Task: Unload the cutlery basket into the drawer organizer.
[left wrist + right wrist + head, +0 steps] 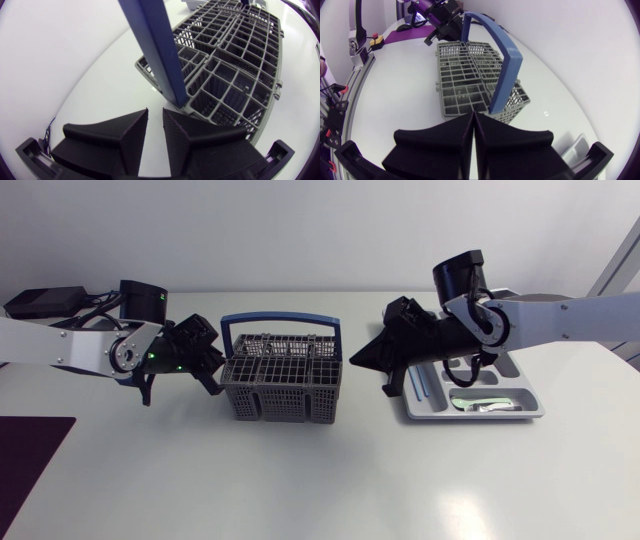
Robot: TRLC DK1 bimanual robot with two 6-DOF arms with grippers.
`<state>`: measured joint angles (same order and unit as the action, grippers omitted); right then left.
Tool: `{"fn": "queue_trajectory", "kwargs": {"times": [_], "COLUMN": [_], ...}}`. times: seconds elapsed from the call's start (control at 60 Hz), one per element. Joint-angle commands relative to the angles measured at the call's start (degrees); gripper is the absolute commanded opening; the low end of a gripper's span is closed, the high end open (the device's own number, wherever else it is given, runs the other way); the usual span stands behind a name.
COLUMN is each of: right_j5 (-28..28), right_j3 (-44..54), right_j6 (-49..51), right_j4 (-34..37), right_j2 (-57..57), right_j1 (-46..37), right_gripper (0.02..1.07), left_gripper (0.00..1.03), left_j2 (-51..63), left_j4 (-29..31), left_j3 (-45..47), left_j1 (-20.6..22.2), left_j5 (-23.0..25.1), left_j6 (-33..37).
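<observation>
Head view | basket (283, 405) long axis 9–3 | my left end effector (212, 372) at its 9 o'clock, slightly apart | right end effector (357, 361) at 3, together, equally near.

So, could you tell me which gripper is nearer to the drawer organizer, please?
Right. The right gripper hangs between the organizer and the basket; the left gripper is at the basket's far end.
</observation>
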<state>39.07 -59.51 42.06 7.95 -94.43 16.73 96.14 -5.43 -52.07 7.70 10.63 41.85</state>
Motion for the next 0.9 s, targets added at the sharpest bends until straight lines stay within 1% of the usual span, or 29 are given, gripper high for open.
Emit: {"fn": "queue_trajectory", "kwargs": {"times": [0.0, 0.217, 0.4, 0.717, 0.883], "right_j5": [0.39, -1.19, -2.59, 0.39, 1.18], "right_j3": [0.62, 0.27, 0.27, 1.94, 4.05], "right_j6": [-3.04, -4.18, -3.66, -5.68, -6.56], "right_j4": [-1.88, -5.92, -6.98, -6.98, -9.09], "right_j2": [-0.23, -4.62, -7.7, 1.01, 3.47], "right_j1": [1.73, 4.45, 4.54, 2.25, 1.37], "right_gripper": [0.08, 0.08, 0.08, 0.08, 0.08], "left_gripper": [0.25, 0.25, 0.25, 0.25, 0.25], "left_j2": [-1.92, -2.8, -2.89, -3.5, -5.26], "left_j4": [0.42, 0.42, 0.42, 0.77, 1.39], "left_j3": [2.06, 2.94, 3.21, 3.03, 3.82], "left_j1": [0.65, 0.56, 1.52, 1.88, 1.35], "left_j5": [0.62, 0.7, 0.7, 0.7, 0.7], "left_j6": [-0.1, -0.1, -0.18, -0.27, -0.1]}}
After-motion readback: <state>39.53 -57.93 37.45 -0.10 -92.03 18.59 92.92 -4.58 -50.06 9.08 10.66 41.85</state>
